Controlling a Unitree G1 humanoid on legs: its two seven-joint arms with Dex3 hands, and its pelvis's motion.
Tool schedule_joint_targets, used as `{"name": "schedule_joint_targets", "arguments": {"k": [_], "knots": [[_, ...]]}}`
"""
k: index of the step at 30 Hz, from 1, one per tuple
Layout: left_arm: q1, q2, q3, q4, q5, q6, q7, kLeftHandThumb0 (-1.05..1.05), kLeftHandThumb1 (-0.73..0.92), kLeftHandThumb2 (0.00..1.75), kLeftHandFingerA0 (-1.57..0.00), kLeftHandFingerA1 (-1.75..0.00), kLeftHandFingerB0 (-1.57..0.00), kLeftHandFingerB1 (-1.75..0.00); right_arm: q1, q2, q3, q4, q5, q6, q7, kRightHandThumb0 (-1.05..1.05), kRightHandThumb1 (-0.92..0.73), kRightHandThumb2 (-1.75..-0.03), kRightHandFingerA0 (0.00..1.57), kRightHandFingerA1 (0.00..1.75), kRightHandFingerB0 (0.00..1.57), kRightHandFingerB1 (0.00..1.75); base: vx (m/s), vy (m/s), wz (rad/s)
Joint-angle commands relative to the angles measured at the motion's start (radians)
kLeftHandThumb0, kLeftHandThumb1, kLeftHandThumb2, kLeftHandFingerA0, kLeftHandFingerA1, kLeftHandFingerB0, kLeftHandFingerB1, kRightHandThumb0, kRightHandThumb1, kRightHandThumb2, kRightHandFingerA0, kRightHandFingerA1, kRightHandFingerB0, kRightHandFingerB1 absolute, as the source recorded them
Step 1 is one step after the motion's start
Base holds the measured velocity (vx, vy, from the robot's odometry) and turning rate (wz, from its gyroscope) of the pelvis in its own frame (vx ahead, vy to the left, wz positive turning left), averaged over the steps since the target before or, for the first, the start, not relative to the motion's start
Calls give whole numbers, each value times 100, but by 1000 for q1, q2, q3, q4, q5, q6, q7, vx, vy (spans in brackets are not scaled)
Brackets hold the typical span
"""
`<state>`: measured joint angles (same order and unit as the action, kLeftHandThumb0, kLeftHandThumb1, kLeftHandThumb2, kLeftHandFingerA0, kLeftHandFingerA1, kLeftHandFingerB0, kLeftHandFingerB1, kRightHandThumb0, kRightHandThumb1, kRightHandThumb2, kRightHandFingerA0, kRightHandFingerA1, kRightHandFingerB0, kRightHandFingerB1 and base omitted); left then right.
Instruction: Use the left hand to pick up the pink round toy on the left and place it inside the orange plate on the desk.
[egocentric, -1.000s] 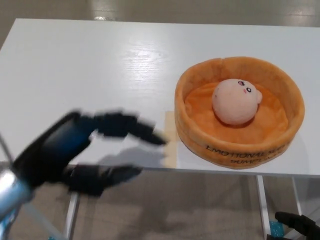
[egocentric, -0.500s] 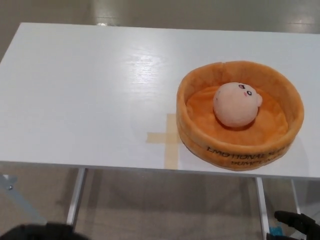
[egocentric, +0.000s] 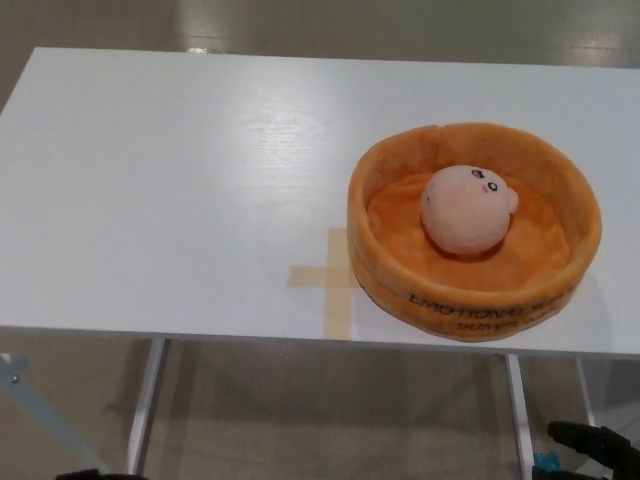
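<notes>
Since the pink toy (egocentric: 467, 208) sits inside the orange plate (egocentric: 400, 275), soft, light, resting free; left hand unseen, right hand's (egocentric: 600, 445) state unclear.

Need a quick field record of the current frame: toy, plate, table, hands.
toy: pink round toy, inside the plate, face up
plate: orange plate, soft-walled, on the table's right part
table: white table, tape cross beside the plate
left hand: not in view
right hand: right hand at bottom right corner, below table level, holds nothing, state unclear
task state: toy placed
</notes>
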<state>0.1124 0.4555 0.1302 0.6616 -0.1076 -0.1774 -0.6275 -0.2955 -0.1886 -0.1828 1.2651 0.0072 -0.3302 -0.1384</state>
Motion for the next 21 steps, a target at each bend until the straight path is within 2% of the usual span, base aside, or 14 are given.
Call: {"name": "schedule_joint_targets", "arguments": {"k": [1,2,3,4,8,16,21], "knots": [[-160,-94,7,472,97,-25,418,-51,33,67,0,-5,0,-20,-3,-13,2,10,-11,4,-16,-10,-29,-82,41,88,60,73,0,0,0],[-171,-94,7,485,96,-18,422,-51,33,67,0,-5,0,-20,-4,-13,-1,10,-8,2,-15,-10,-29,-82,41,88,60,73,0,0,0],[-184,-92,9,501,92,-17,419,-61,39,68,0,0,-1,-6,-3,-12,-1,9,-8,-3,-17,-9,-30,-83,39,89,58,74,0,0,0],[-191,-90,8,510,91,-24,409,-69,43,73,0,0,0,0,-2,-12,1,7,-11,-6,-20,-6,-25,-93,44,74,51,72,0,0,0],[-219,-81,-3,545,94,-44,387,-64,41,72,0,0,0,-3,2,-12,5,5,-15,-13,-23,-4,-26,-93,43,74,47,71,0,0,0],[-255,-73,-59,592,144,-99,404,-69,43,76,0,0,0,-1,-4,-12,15,6,-22,-16,-34,-3,-25,-93,44,74,47,71,0,0,0],[-267,-70,-75,610,147,-125,415,-63,39,71,0,0,0,-1,-11,-12,11,10,-21,-12,-39,-4,-25,-93,44,75,48,72,0,0,0]]}}
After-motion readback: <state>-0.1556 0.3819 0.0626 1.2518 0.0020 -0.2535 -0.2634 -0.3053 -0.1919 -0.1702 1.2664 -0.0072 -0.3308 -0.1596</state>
